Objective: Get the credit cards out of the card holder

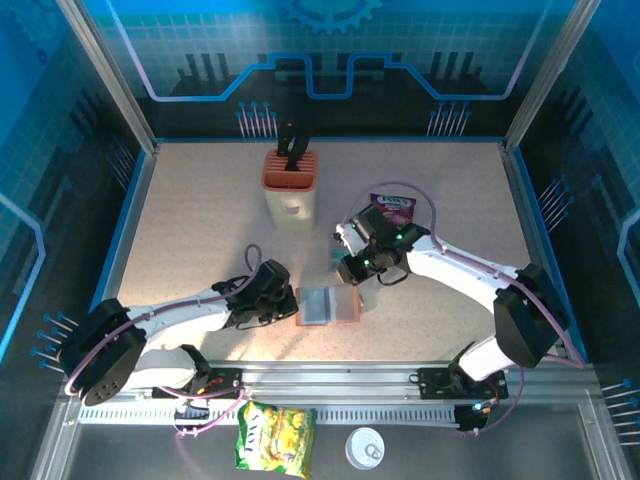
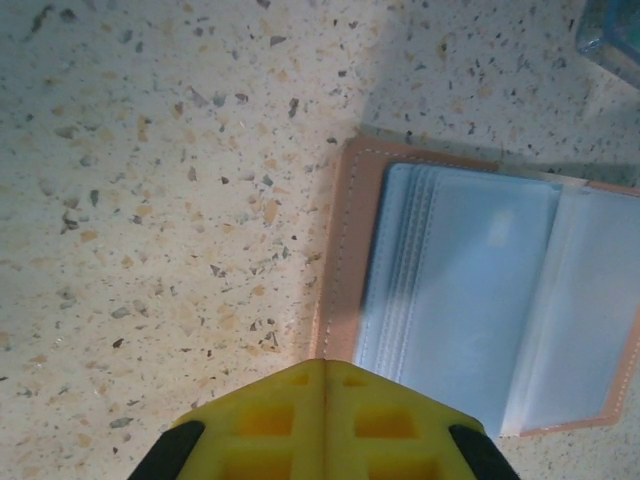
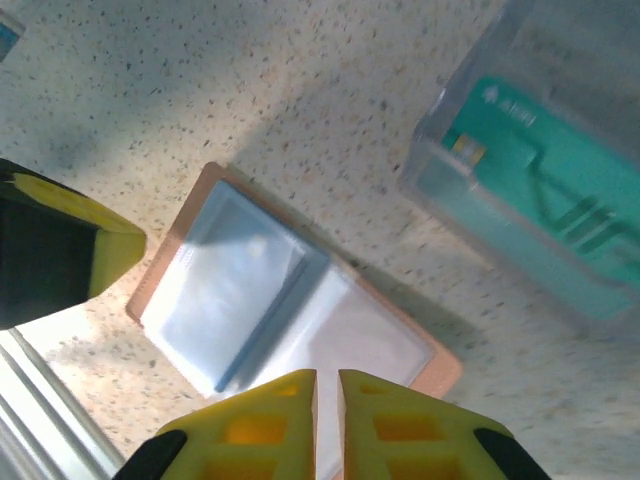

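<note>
centrally on the speckled counter (image 1: 200, 230) the card holder (image 1: 328, 306) is laid open and flat, its brown border framing pale grey-blue pockets. the left pincer (image 2: 322, 385) is seen with its yellow fingers pressed together, nothing between them, the tips set just at the holder's left edge. the right pincer (image 3: 327, 390) is held over the holder's right-hand page and is narrowed to a thin slit; whether anything is pinched there cannot be told. a teal credit card (image 3: 530, 170) is seen inside a clear plastic tray (image 3: 440, 170), which stands near the holder's far side, apart from it. further back, an orange-topped knife block (image 1: 290, 185) and a purple packet (image 1: 393, 208) are found, well apart from the holder.
</note>
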`<state>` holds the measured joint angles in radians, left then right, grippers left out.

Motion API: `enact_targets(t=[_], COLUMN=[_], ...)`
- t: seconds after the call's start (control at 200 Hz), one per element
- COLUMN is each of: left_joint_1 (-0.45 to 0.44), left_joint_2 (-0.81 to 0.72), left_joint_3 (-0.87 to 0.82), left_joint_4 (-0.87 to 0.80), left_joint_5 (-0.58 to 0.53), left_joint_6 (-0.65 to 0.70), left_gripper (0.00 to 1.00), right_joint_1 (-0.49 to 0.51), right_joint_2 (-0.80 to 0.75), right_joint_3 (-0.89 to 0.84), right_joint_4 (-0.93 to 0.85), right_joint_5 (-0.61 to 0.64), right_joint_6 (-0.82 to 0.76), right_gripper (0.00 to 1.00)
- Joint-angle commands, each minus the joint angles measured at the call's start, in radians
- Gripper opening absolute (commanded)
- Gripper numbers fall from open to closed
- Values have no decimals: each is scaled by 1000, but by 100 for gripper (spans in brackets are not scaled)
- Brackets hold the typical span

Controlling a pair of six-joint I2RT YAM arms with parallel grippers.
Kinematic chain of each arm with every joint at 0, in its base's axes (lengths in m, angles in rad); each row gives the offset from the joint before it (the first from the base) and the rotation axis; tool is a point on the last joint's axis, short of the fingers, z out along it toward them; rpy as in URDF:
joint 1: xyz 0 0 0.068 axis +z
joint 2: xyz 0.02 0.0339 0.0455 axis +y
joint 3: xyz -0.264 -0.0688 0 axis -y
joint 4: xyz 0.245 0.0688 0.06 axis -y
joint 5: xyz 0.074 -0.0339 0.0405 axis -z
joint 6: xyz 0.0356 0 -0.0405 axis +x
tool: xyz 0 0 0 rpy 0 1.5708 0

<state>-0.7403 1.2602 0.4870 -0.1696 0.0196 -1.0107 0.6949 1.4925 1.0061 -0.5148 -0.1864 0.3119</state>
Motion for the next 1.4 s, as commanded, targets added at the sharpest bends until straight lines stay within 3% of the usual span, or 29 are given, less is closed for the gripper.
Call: enact_targets(t=[0.0, 0.425, 0.9, 1.396], left_joint_1=[7, 7, 8, 7], left_joint_2=[15, 58, 73, 71], left_joint_3=[21, 45, 29, 5], left_joint_4=[21, 47, 47, 33], left_joint_5=[28, 49, 55, 41], left_joint_6=[34, 41, 34, 28], left_gripper=[4, 3, 1, 1], right_joint_1=[21, 60, 89, 104], right_joint_2=[-47, 21, 124, 188], right_joint_3=[-85, -111, -69, -41], right_joint_4=[195, 297, 277, 271], right_joint_5=[-113, -207, -236, -255], right_joint_6=[233, 452, 469, 475], right_gripper=[13, 13, 25, 27])
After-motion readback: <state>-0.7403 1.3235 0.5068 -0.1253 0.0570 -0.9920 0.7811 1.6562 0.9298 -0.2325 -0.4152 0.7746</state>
